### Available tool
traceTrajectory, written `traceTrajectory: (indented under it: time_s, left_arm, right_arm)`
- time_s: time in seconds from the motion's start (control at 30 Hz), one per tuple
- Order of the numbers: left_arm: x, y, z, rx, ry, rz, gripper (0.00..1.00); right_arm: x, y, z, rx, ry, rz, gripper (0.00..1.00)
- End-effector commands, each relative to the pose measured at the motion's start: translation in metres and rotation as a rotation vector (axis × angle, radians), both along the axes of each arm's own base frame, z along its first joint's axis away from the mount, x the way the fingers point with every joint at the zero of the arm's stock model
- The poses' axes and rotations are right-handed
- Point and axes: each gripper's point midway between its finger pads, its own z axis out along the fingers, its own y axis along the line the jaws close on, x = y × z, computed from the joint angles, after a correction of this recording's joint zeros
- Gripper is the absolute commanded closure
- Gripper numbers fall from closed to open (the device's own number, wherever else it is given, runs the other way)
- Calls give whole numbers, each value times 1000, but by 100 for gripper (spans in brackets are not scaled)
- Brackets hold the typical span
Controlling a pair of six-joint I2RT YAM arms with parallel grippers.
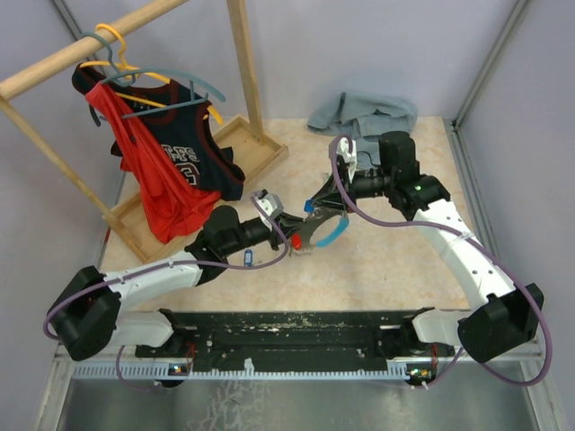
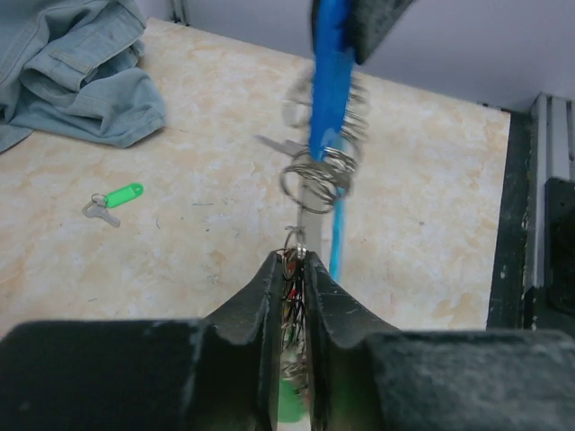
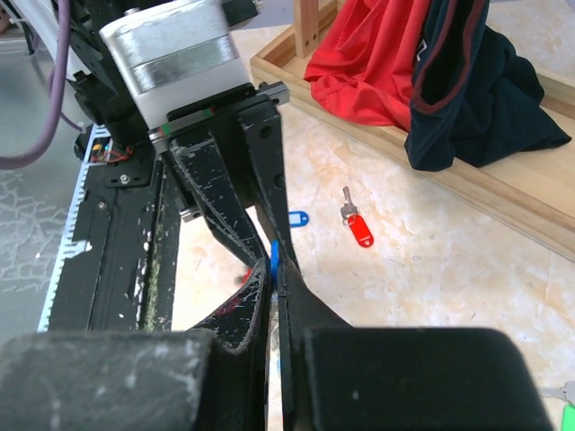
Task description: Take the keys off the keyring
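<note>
Spanning the marble-patterned table (image 1: 386, 269), the two arms meet over its middle with the bunch stretched between them. The right gripper (image 3: 274, 274) is clamped tight on the blue tag (image 2: 328, 99), holding the keyring (image 2: 319, 171) up off the surface. The left gripper (image 2: 292, 263) faces it, jaws pinched to a narrow slit on a silvery key (image 2: 310, 211) hanging below the coils. Three pieces lie loose on the table, well apart from the bunch: a green-tagged key (image 2: 117, 197), a red-tagged key (image 3: 358, 226) and a small dark-blue tag (image 3: 296, 218) (its key, if any, is too small to make out). The step in hand looks like working the pinched key off the coil. Doing it well means using the right hold as a steady anchor, drawing the key along the wire's spiral instead of straight away, and pulling gently so the thin blade doesn't slip out.
</note>
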Motion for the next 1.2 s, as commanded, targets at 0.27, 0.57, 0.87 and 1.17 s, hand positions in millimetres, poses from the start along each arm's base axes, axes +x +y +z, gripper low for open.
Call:
traceTrajectory:
  time_s: [0.27,0.57,0.87,1.17]
  left_arm:
    - [11,6,26,229,-130,-12,100]
    - [14,13,36,420,-217,75,99]
    - [-3,14,42,390,-179,-42,99]
    - [-14,9,33,477,-114,-108,100]
  right_arm:
    - [14,0,19,33,-102,-23,100]
    - [21,2,11,25,-96,-42,100]
    - [33,-7,9,13,-100,-121,100]
    - [15,-7,-2,12,-115,-8,100]
